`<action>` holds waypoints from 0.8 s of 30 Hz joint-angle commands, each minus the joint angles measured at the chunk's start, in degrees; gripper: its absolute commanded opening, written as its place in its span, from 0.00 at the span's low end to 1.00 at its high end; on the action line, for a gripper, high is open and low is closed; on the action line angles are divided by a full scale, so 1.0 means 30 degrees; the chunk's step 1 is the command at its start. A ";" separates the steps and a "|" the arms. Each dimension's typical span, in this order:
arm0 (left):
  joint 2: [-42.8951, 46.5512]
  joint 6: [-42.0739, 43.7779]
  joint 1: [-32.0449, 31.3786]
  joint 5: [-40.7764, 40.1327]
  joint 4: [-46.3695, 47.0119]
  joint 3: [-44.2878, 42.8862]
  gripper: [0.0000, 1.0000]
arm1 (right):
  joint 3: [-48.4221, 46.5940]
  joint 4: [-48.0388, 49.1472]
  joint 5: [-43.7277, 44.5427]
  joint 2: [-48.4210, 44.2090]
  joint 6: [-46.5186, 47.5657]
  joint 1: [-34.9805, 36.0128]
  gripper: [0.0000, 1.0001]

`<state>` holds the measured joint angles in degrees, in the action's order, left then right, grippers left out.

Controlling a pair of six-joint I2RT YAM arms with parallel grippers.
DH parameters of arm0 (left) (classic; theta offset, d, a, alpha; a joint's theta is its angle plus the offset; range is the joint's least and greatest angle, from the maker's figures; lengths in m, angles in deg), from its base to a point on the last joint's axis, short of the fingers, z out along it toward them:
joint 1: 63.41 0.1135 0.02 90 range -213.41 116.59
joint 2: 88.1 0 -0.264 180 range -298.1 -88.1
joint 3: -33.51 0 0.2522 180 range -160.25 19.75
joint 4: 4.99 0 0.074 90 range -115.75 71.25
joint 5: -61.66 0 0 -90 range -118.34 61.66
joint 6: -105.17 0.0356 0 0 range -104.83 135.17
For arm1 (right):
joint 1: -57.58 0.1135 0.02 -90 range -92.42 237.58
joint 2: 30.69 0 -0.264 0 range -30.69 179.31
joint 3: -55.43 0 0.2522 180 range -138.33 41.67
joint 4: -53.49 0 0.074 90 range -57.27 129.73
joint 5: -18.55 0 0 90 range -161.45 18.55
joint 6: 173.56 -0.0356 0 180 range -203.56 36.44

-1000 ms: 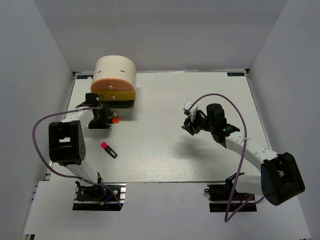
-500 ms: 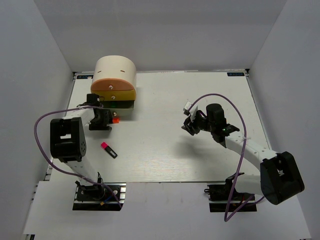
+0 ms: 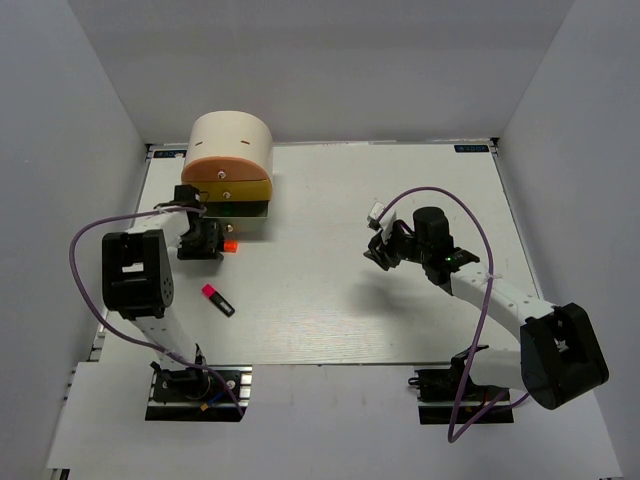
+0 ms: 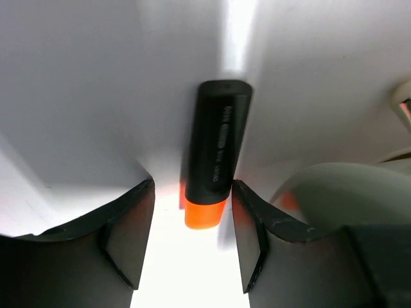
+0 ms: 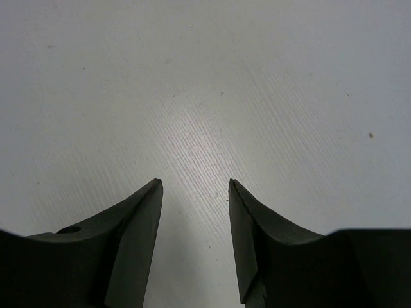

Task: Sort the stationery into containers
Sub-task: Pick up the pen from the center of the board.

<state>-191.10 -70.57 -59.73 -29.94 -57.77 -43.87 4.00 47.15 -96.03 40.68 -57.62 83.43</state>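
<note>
A black marker with an orange cap [image 4: 215, 147] lies on the table, its cap [image 3: 230, 244] showing just in front of the cream round cabinet [image 3: 232, 140]. My left gripper [image 3: 203, 242] [image 4: 192, 218] is open and low over it, with the capped end between the two fingers [image 4: 128, 237]. A second black marker with a pink cap [image 3: 217, 300] lies nearer the front left. My right gripper [image 3: 383, 252] [image 5: 196, 186] is open and empty above bare table at the right middle.
The cabinet's orange drawer [image 3: 225, 172], yellow drawer [image 3: 238, 190] and darker lowest drawer [image 3: 245, 209] face the front; a small green spot shows in the lowest one. White walls enclose the table. A small white piece [image 3: 376, 211] sits by the right wrist.
The left arm has shifted slightly at the orange-capped marker, which sits a touch nearer the front. The right arm has not moved.
</note>
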 commanded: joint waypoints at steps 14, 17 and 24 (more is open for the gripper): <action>0.3599 0.1769 0.0120 -0.0080 0.0733 0.5326 0.34 | -0.0041 0.0456 -0.0332 -0.0295 -0.0090 -0.0120 0.52; 0.4126 0.2240 0.0120 0.0125 0.1200 0.5705 0.22 | -0.0070 0.0457 -0.0333 -0.0441 -0.0148 -0.0119 0.52; 0.6027 0.4493 0.0120 0.0682 0.2284 0.4976 0.08 | 0.0018 0.0310 -0.0391 -0.0559 -0.0119 -0.0148 0.52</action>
<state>-177.38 -61.52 -59.49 -27.82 -52.05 -27.93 4.00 47.15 -96.08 40.49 -57.67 83.23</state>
